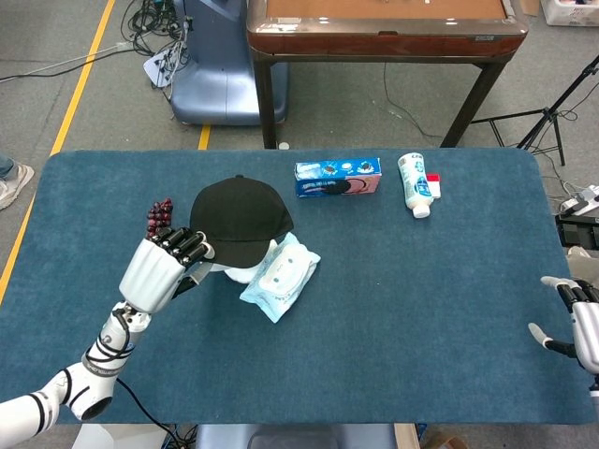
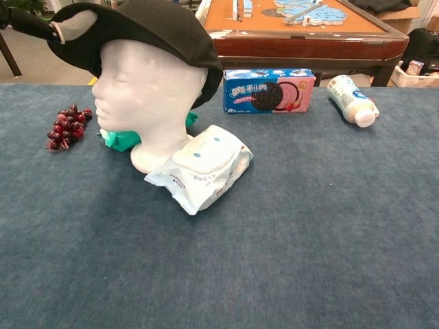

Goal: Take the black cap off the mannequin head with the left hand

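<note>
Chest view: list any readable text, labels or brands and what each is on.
Cookie box: large white Chinese brand characters beside a cookie picture; strokes too blurred to quote with confidence.
Wet-wipes pack: small print along the front edge, too small to read.
White bottle lying on its side: label print blurred, unreadable.
Black cap, mannequin head: no text visible.

Matt black cloth cap (image 2: 154, 27) on smooth white mannequin head (image 2: 147, 89); napped blue table (image 2: 309, 226).

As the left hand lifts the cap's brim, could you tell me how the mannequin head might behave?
The mannequin head looks like light foam on a narrow base, so it may tip or slide. The black cap has tilted, brim up, in the left hand, and probably flexes.
</note>
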